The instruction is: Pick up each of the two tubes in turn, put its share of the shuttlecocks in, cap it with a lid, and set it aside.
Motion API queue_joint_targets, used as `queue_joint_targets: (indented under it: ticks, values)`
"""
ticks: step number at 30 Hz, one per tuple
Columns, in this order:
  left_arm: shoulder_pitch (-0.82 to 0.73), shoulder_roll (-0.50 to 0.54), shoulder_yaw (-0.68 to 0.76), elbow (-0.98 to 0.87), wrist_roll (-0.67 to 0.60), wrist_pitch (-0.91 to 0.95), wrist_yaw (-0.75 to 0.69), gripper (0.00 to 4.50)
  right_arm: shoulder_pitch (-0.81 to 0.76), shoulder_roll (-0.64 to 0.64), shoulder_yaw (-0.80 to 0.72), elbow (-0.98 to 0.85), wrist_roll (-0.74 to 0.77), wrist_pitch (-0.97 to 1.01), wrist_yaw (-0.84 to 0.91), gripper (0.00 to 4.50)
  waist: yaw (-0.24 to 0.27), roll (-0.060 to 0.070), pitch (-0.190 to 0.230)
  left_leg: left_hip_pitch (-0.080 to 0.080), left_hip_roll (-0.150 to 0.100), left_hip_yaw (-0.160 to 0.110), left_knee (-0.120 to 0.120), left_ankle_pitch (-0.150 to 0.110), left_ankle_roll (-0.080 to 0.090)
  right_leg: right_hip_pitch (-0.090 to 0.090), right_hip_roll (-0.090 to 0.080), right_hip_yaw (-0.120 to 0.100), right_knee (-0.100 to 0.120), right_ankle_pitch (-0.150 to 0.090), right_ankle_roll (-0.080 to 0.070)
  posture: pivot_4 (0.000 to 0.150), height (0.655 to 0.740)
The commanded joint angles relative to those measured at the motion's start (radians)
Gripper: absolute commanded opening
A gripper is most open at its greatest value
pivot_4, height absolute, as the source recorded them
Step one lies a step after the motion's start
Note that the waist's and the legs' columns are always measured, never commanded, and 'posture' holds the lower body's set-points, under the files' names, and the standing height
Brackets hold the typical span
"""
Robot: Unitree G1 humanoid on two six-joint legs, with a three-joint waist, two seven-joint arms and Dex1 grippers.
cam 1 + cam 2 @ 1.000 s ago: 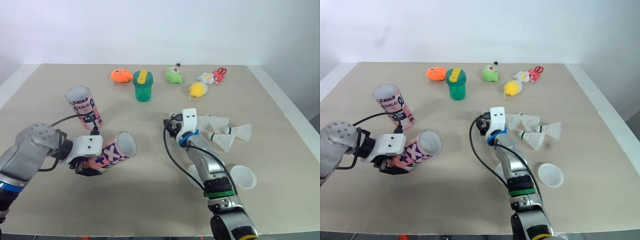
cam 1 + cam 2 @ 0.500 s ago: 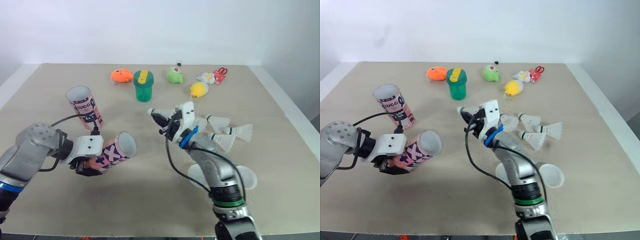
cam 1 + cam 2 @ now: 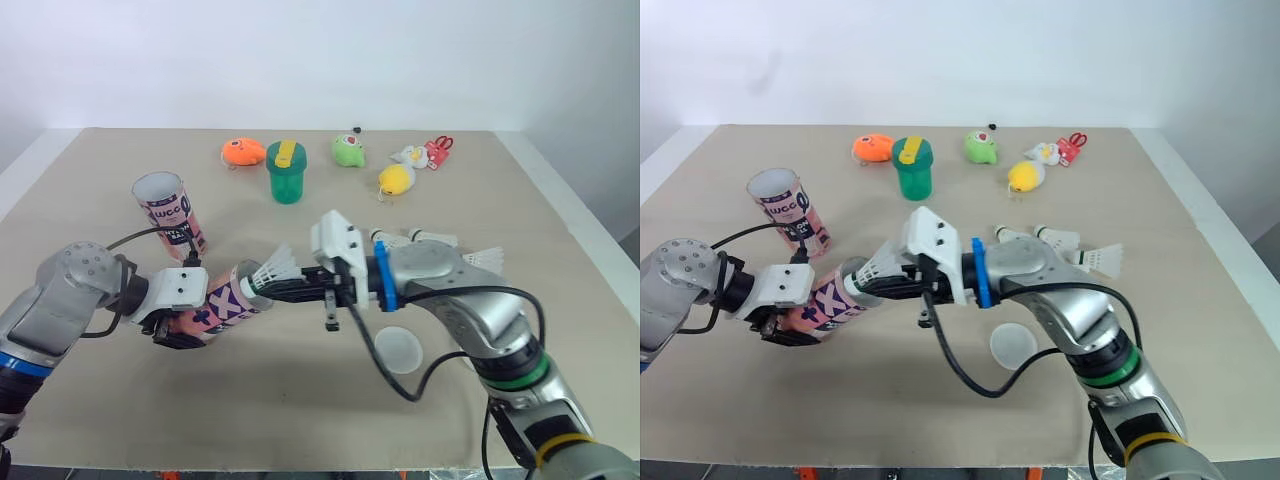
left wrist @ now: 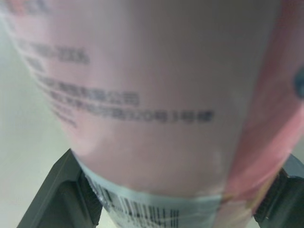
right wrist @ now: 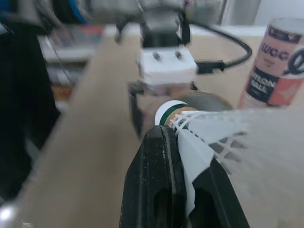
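My left gripper (image 3: 172, 334) is shut on a pink printed tube (image 3: 222, 306), tilted with its open mouth facing my right arm; in the left wrist view the tube wall (image 4: 156, 95) sits between the fingers (image 4: 64, 194). My right gripper (image 3: 272, 291) is shut on a white shuttlecock (image 3: 274, 268), whose cork tip (image 5: 167, 113) is at the tube's mouth. A second pink tube (image 3: 168, 213) stands upright at the far left. More shuttlecocks (image 3: 438, 239) lie on the table behind my right arm. A white lid (image 3: 400, 350) lies below that arm.
Along the far side stand a green cup (image 3: 285, 172), an orange toy (image 3: 243, 152), a green toy (image 3: 348, 150), a yellow duck toy (image 3: 397, 180) and red scissors (image 3: 440, 148). The table's right edge (image 3: 585, 240) runs close to the shuttlecocks.
My right gripper lifted a shuttlecock off the pile and swung left with it to the held tube's mouth. The left arm and its tube stayed put.
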State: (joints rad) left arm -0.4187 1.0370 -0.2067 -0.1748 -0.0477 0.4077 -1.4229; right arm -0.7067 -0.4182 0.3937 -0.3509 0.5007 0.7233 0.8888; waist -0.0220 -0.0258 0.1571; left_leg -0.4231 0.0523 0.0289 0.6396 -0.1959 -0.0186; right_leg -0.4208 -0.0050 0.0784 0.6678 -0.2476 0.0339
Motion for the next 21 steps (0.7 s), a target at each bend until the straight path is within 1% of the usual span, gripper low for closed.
queue_joint_targets:
  ticks: [1, 3, 4, 7, 8, 10, 14, 16, 19, 21]
  values:
    - [0.004, -0.011, -0.025, -0.015, 0.002, 0.0, 0.01, 3.44, -0.02, 0.035, -0.026, -0.018, 0.012, -0.005, -0.011, 1.34, 0.001, 0.0, 0.0, -0.001, 0.0, 0.0, 0.0, 0.0, 0.0, -0.001, 0.0, 0.0, 0.0, 0.0, 0.0, 0.15, 0.74]
    - [0.009, -0.009, -0.023, -0.019, 0.001, 0.002, 0.009, 3.44, 0.001, 0.046, -0.056, -0.042, 0.034, 0.006, -0.023, 2.17, 0.002, 0.0, 0.0, -0.002, -0.001, 0.0, 0.0, 0.0, 0.0, -0.001, -0.001, 0.0, 0.0, -0.001, 0.001, 0.15, 0.74]
    - [0.01, -0.009, -0.022, -0.02, 0.001, 0.002, 0.01, 3.44, 0.01, 0.047, -0.068, -0.051, 0.042, 0.012, -0.027, 2.68, 0.002, 0.0, 0.0, -0.002, -0.001, 0.0, 0.0, 0.0, 0.0, -0.001, -0.002, 0.0, 0.0, -0.001, 0.002, 0.15, 0.74]
    - [0.016, -0.007, -0.02, -0.029, -0.002, 0.01, 0.011, 3.44, 0.087, 0.024, -0.166, -0.132, 0.112, 0.06, -0.062, 4.15, 0.002, 0.0, 0.0, -0.002, -0.002, -0.001, 0.0, 0.0, 0.0, 0.0, -0.002, 0.0, 0.0, -0.001, 0.003, 0.15, 0.74]
    - [0.019, -0.006, -0.018, -0.032, -0.003, 0.011, 0.012, 3.44, 0.125, 0.02, -0.24, -0.168, 0.154, 0.079, -0.099, 4.36, 0.002, 0.0, 0.0, -0.002, -0.002, -0.001, 0.0, 0.0, 0.0, 0.0, -0.002, 0.0, 0.0, -0.001, 0.003, 0.15, 0.74]
    - [0.024, -0.005, -0.016, -0.035, -0.005, 0.012, 0.013, 3.44, 0.203, -0.009, -0.384, -0.225, 0.202, 0.103, -0.171, 4.36, 0.004, 0.0, 0.0, -0.002, -0.002, -0.002, -0.001, 0.0, 0.0, 0.0, -0.002, -0.001, 0.0, -0.001, 0.004, 0.15, 0.74]
    - [0.023, -0.012, -0.021, -0.026, -0.004, 0.007, 0.013, 3.44, 0.345, -0.121, -0.579, -0.274, 0.219, 0.125, -0.229, 4.36, 0.004, 0.0, 0.0, -0.002, -0.003, -0.001, 0.0, 0.0, 0.0, 0.001, -0.003, -0.001, -0.001, -0.001, 0.003, 0.15, 0.74]
    - [0.018, -0.018, -0.027, -0.023, -0.004, 0.007, 0.013, 3.44, 0.405, -0.177, -0.648, -0.276, 0.232, 0.13, -0.228, 4.36, 0.001, 0.0, 0.0, -0.001, -0.003, -0.001, 0.0, 0.0, 0.0, 0.001, -0.004, -0.001, -0.001, -0.001, 0.003, 0.15, 0.74]
    - [0.002, -0.033, -0.044, -0.013, -0.002, 0.002, 0.008, 3.44, 0.538, -0.264, -0.792, -0.247, 0.235, 0.125, -0.196, 4.36, 0.002, 0.001, 0.0, 0.0, -0.003, -0.001, -0.001, 0.0, 0.0, 0.001, -0.003, 0.0, -0.001, -0.001, 0.002, 0.15, 0.74]
    - [-0.008, -0.042, -0.054, -0.002, 0.003, -0.005, 0.005, 3.44, 0.613, -0.306, -0.855, -0.219, 0.212, 0.097, -0.173, 4.36, 0.005, 0.001, 0.0, 0.0, -0.003, -0.002, -0.001, 0.0, 0.0, 0.002, -0.003, -0.001, -0.001, -0.002, 0.003, 0.15, 0.74]
